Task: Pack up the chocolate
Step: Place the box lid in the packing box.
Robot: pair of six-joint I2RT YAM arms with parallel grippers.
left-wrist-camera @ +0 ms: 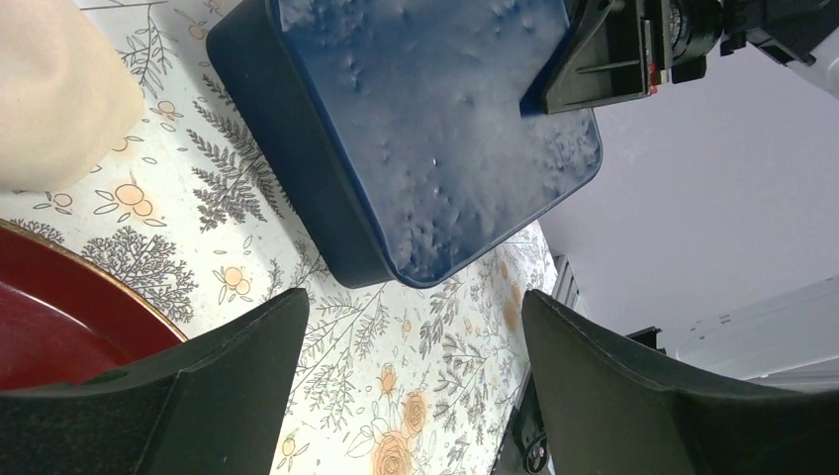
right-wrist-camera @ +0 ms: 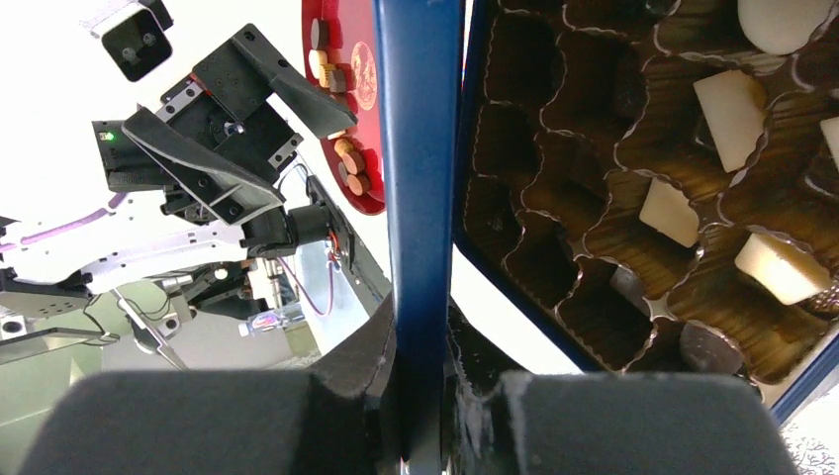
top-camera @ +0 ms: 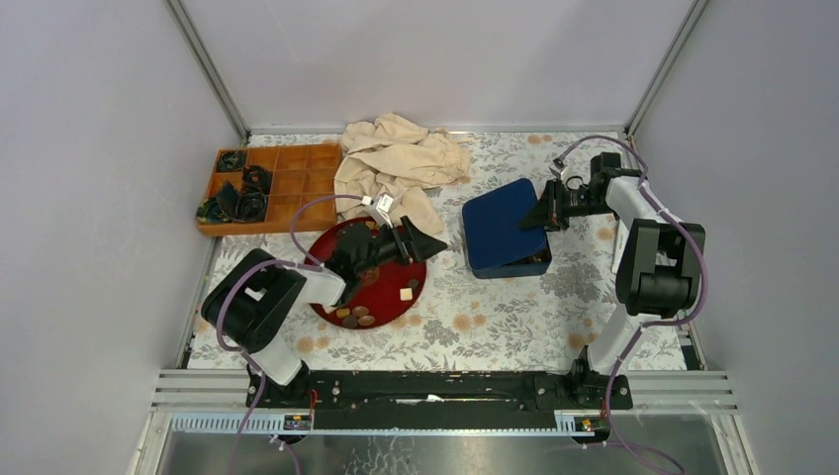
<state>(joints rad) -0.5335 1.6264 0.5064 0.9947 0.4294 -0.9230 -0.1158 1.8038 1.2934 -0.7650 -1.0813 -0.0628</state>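
Right jaws pinch one blue lid (top-camera: 500, 226) (left jaws gape).

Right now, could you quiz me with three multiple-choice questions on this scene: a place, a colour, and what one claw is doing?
1. Where do the loose chocolates lie? A on the red plate; B in a glass bowl; C on a metal rack.
2. What colour is the lid in the right gripper? A green; B blue; C white.
3. The left gripper is: A shut on a chocolate; B open, empty; C shut on the lid.
Answers: 1 A, pieces sit on the plate's near side. 2 B, a dark blue lid is clamped between its fingers. 3 B, its fingers are apart with nothing between.
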